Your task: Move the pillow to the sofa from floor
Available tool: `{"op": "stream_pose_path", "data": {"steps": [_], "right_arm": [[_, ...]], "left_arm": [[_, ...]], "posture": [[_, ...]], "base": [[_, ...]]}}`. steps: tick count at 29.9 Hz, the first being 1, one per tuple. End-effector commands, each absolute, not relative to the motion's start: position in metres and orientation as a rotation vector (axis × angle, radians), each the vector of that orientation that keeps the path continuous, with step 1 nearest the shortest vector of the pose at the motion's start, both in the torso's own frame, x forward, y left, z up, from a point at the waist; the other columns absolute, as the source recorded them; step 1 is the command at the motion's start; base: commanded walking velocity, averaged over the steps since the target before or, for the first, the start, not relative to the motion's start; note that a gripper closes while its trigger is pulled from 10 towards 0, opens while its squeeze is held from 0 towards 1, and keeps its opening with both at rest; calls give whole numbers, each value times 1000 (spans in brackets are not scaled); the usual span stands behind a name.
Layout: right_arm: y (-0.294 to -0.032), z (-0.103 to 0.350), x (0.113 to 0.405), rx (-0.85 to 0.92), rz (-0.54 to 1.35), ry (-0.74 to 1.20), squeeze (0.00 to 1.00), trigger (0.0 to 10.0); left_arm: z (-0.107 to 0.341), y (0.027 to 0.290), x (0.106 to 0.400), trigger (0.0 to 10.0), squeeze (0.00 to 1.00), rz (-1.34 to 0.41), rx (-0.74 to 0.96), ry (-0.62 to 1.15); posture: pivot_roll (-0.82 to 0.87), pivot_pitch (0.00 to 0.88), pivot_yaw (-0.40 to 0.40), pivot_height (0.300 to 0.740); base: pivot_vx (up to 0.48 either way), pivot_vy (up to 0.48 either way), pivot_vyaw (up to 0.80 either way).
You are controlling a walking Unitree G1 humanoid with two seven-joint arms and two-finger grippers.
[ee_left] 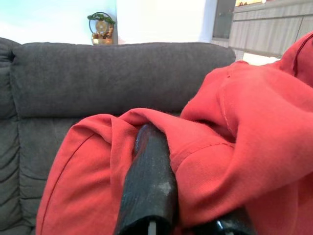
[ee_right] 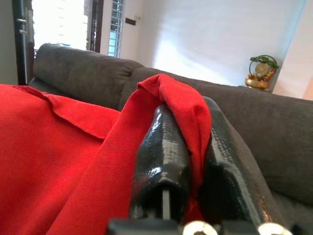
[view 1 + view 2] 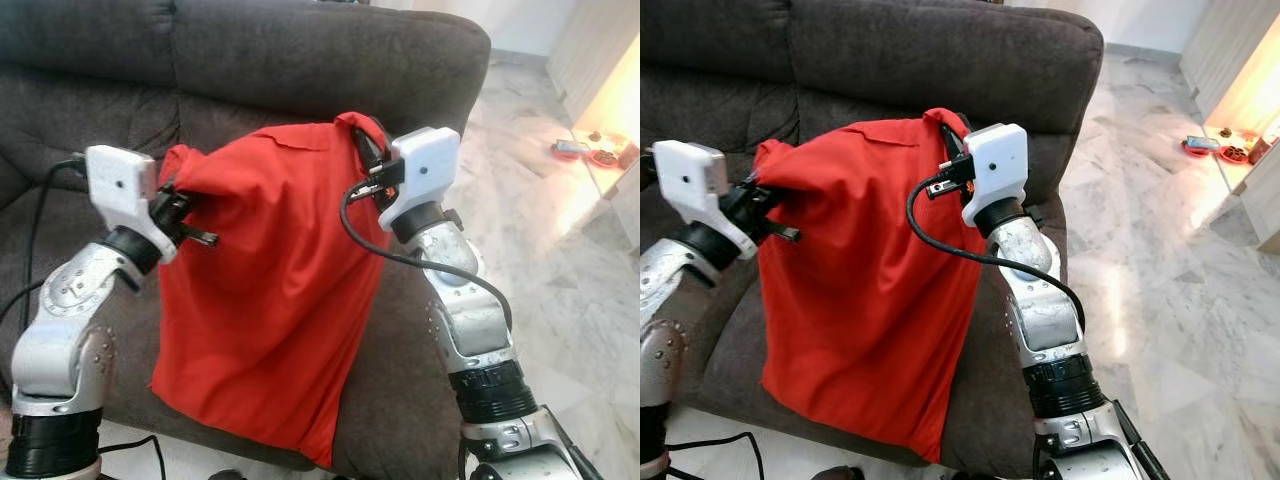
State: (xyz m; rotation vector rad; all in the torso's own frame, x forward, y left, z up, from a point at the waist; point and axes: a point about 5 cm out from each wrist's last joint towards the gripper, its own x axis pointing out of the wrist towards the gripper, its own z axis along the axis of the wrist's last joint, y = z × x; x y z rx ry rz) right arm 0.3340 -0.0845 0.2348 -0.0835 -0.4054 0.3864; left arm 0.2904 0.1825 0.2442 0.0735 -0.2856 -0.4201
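A red pillow (image 3: pixel 265 290) hangs in front of the dark grey sofa (image 3: pixel 300 60), its lower edge over the seat's front. My left gripper (image 3: pixel 180 205) is shut on the pillow's upper left corner, where a black finger (image 1: pixel 149 181) presses into the red cloth (image 1: pixel 244 147). My right gripper (image 3: pixel 368 150) is shut on the upper right corner. In the right wrist view a fold of red fabric (image 2: pixel 183 105) is pinched between the two black fingers (image 2: pixel 159 161). Both arms hold the pillow up at backrest height.
Pale marble floor (image 3: pixel 560 280) spreads to the right of the sofa. Small red dishes (image 3: pixel 590 152) sit on a raised ledge at the far right near a pale wall. A gold ornament (image 1: pixel 101 29) stands behind the sofa back. A black cable (image 3: pixel 130 445) lies on the floor below.
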Motion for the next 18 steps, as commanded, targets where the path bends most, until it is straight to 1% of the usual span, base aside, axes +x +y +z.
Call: {"op": "stream_pose_path", "data": {"steps": [1,5,11,12,13,14,15,16,17,18], "right_arm": [[-88,240,334,-93,369,-433,0,10000],[-91,238,335,-94,354,-421,0,10000],[-88,238,336,-91,367,-423,0,10000],[-87,238,335,-89,371,-425,0,10000],[-87,238,335,-89,371,-425,0,10000],[-87,238,335,-87,375,-426,0,10000],[-86,239,335,-83,381,-427,278,10000],[-85,239,335,-81,384,-427,278,10000],[-85,239,335,-73,392,-428,1000,10000],[-85,239,334,-72,393,-429,1000,10000]], "left_arm": [[245,176,292,10000,0,-437,97,-293],[246,178,293,10000,0,-421,118,-300],[247,180,293,10000,0,-413,148,-313],[247,180,293,10000,165,-412,150,-314],[247,180,293,10000,165,-412,150,-314],[247,180,293,10000,353,-411,151,-315],[247,180,294,10000,1000,-411,151,-317],[247,179,294,10000,1000,-410,152,-320],[248,179,295,10000,1000,-413,147,-328],[249,178,295,10000,1000,-414,147,-330]], "posture": [[153,82,-109,740],[153,83,-109,740],[160,81,-111,740],[160,81,-111,740],[160,81,-111,740],[160,81,-111,740],[159,78,-110,740],[158,78,-110,740],[158,78,-110,740],[158,78,-110,740]], "base": [[0,0,0],[0,0,0],[0,0,0],[0,0,0],[0,0,0],[0,0,0],[0,0,0],[0,0,0],[0,0,0],[0,0,0]]}}
